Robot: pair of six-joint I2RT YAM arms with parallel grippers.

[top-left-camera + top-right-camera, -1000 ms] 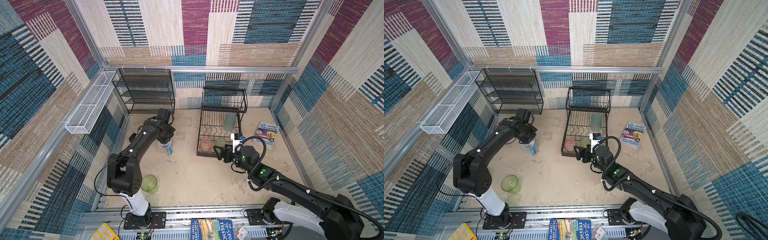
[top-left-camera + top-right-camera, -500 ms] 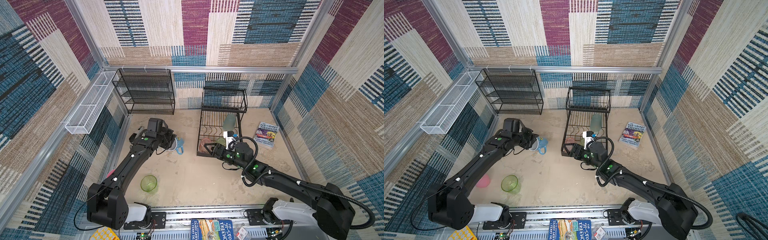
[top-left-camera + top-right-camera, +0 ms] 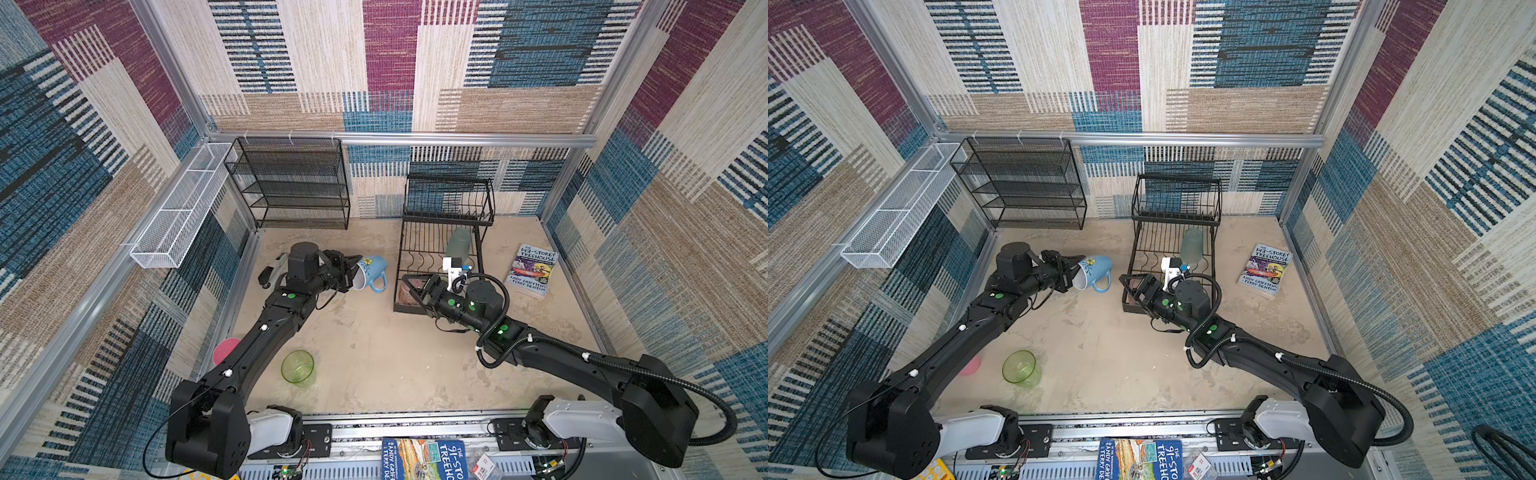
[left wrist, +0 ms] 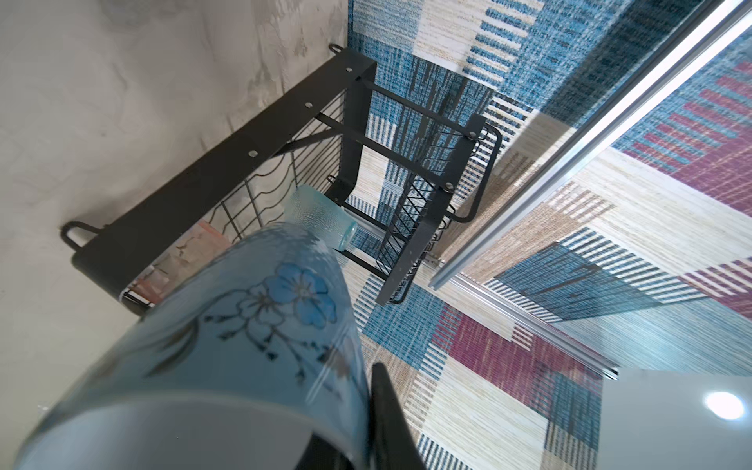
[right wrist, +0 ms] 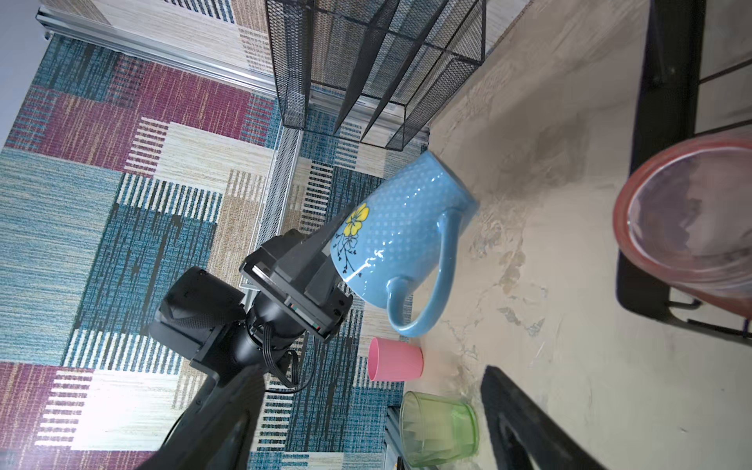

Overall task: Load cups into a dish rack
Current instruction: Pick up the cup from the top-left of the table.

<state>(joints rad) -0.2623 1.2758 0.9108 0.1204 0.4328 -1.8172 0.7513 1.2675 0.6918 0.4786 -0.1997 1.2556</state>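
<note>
- Left gripper [image 3: 353,270] is clamped on the rim of the blue mug [image 3: 374,270], which is tilted, near the dish rack [image 3: 444,216] and not yet in it.
- Right gripper [image 3: 411,291] has its jaws spread and empty, at the rack's front corner beside the peach-pink cup [image 5: 691,228].
- Risk: your rim pinch is thin, so the mug may swivel or drop.
- Risk: the handle may snag the rack wires, or your arms may clash at the rack's front.

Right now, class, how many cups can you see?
5: blue mug in the left gripper; green cup, pink cup on the table; teal cup, peach cup in the dish rack. The right arm may hide more.
</note>
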